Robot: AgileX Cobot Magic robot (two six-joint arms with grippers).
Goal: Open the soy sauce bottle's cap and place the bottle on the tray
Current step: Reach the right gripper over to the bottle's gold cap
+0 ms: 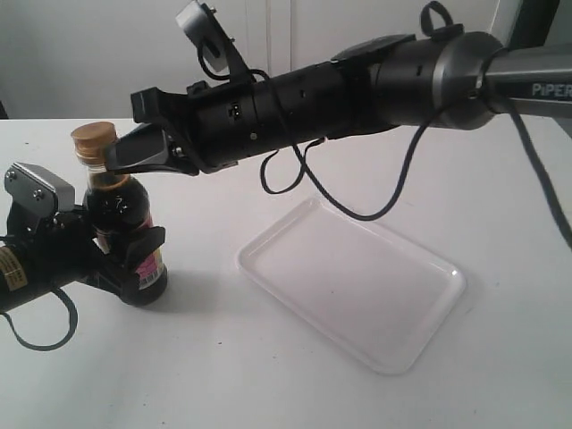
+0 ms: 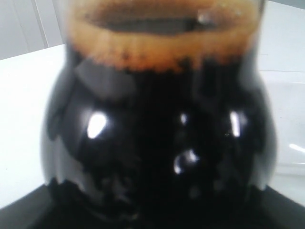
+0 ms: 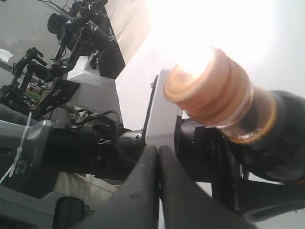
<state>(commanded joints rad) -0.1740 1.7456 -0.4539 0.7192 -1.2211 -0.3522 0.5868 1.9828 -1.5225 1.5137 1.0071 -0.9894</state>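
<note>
Table (image 1: 268, 384) is carrying tray (image 1: 357, 286), which is lying well apart from both grippers, on R gripper's side; L gripper (image 1: 134, 254) is pinching soy sauce bottle (image 1: 121, 207) by its body, bottle upright; R gripper (image 1: 114, 159), fingers pressed together w/ nothing between, is sitting at bottle neck, just under cap (image 1: 94, 138); cap is sitting shut.

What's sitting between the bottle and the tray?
Nothing. In the exterior view, only bare white table lies between the bottle and the tray.
</note>
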